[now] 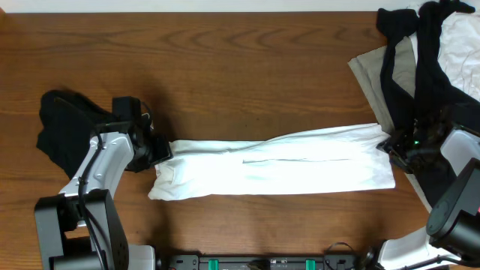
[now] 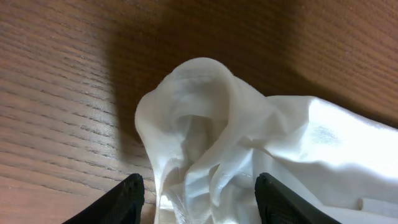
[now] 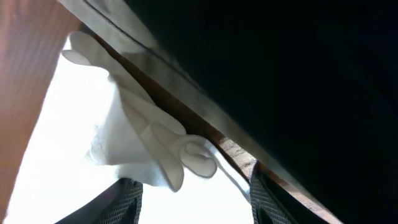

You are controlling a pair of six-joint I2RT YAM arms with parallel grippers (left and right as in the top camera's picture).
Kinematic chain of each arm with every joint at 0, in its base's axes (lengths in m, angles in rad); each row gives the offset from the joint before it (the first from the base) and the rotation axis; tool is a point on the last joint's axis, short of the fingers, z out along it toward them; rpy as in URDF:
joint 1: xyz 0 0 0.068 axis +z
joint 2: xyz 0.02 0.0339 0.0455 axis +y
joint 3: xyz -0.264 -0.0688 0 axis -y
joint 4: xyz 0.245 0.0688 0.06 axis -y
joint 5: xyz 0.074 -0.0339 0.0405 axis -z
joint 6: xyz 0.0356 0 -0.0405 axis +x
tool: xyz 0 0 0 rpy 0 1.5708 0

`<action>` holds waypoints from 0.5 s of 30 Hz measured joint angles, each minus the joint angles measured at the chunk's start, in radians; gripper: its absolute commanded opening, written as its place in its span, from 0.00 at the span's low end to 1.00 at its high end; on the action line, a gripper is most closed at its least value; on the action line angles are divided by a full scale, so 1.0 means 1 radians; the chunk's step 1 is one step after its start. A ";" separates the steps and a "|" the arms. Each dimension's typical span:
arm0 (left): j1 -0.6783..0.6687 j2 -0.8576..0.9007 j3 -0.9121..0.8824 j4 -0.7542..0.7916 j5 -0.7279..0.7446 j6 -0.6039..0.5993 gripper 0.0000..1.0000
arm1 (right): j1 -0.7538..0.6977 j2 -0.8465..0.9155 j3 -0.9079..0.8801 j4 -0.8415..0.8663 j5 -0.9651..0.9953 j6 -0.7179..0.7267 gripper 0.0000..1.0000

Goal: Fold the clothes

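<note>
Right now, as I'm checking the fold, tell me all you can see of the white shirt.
The white shirt is plain soft cloth, folded into a long wrinkled strip lying left to right on the table. Its left end bunches up between the open left gripper's fingers; its right end curls between the open right gripper's fingers, beside dark clothes.

Wooden table (image 1: 247, 75) carries a white T-shirt (image 1: 277, 161), black garment (image 1: 64, 124), clothes pile (image 1: 420, 52).

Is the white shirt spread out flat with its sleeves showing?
No, the shirt lies folded into a long narrow band on the table.
</note>
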 measured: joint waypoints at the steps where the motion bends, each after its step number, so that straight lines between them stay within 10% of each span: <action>1: 0.000 0.000 0.000 0.000 0.000 0.000 0.60 | -0.012 0.001 -0.001 0.002 -0.018 0.000 0.55; 15: 0.000 0.000 0.000 -0.001 0.000 0.000 0.59 | -0.061 0.002 -0.011 0.010 -0.106 0.000 0.60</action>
